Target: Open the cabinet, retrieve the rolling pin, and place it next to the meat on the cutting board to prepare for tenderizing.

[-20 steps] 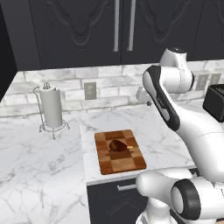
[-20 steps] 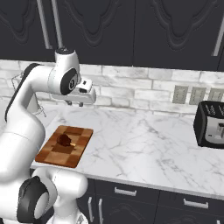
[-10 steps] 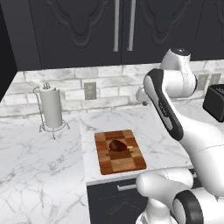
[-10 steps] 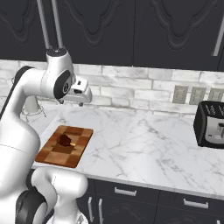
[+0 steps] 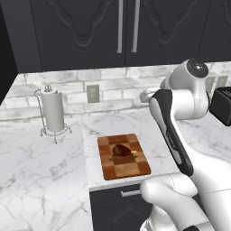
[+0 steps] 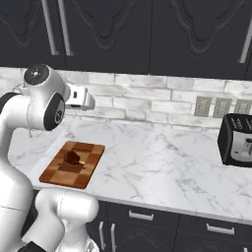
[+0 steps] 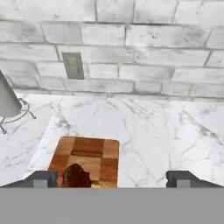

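The cabinet (image 5: 85,31) (image 6: 113,34) hangs above the counter, both carved black doors shut, silver bar handles (image 5: 120,26) side by side. The rolling pin is out of view. On the counter below lies the checkered cutting board (image 5: 131,168) (image 6: 58,175) (image 7: 94,151). The meat (image 5: 120,149) (image 6: 72,157) (image 7: 77,175), a small dark reddish lump, sits on the board. My gripper (image 7: 111,178) (image 6: 91,101) hovers open above the board's back edge, below the cabinet doors. It faces the brick wall and holds nothing.
A paper towel holder (image 5: 53,112) (image 7: 6,100) stands left of the board. A black toaster (image 6: 237,140) (image 5: 223,106) sits at the right against the wall. Wall outlets (image 5: 93,93) (image 7: 73,65) are set in the bricks. Dark drawers (image 6: 142,216) run below the counter.
The jaws have spread from partly closed to wide open. The hand has risen a little and drawn slightly back toward the arm; board and meat lie unmoved.
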